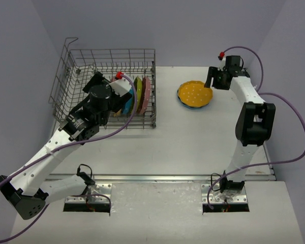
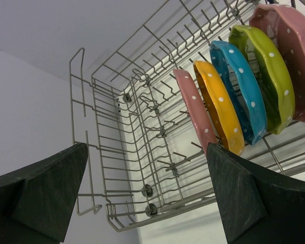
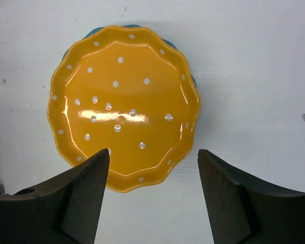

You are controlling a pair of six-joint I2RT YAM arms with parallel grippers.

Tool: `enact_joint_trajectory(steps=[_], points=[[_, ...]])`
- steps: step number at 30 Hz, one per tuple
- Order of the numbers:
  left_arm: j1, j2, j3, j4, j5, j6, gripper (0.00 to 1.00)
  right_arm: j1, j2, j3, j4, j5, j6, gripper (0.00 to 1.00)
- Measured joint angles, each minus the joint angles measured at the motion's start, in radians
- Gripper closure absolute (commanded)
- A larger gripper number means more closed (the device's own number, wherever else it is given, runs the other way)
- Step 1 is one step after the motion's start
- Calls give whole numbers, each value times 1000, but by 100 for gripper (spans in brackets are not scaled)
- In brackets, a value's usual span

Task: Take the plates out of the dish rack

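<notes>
Both arms are bolted at the near edge of the tabletop (image 1: 193,147) and reach toward its far side. The left gripper (image 2: 146,147) hangs over the dish rack (image 1: 107,56), which stands in the far-left corner of the tabletop. Its jaws are spread wide with nothing between them.

In the left wrist view five plates stand on edge between the tines at the rack's right end, packed close together. Closest to the fingers is the first pink plate (image 2: 193,109), then the racked orange plate (image 2: 218,109), the racked blue plate (image 2: 241,91), the green plate (image 2: 264,76) and the second pink plate (image 2: 290,56). One finger (image 2: 234,193) overlaps the lower edge of the first pink plate in that view; whether they touch I cannot tell. The raised wire handle (image 1: 71,40) stands at the rack's far-left corner.

The right gripper (image 3: 152,152) hovers toward the far edge, right of the middle. Its jaws are parted fairly wide and hold nothing. Below it the flat orange plate (image 3: 122,107) lies face up on the bottom blue plate (image 3: 129,26), of which only slivers of rim show. This stack rests on the tabletop to the right of the rack, apart from it
</notes>
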Motion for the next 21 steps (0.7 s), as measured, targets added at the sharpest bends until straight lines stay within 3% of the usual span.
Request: enact_joint_trajectory(steps=[9, 21], points=[[0, 0, 0, 0, -1, 0, 0, 0, 49, 7, -26, 33, -6, 21], [6, -1, 0, 0, -1, -4, 0, 0, 175, 45, -73, -20, 59, 21]])
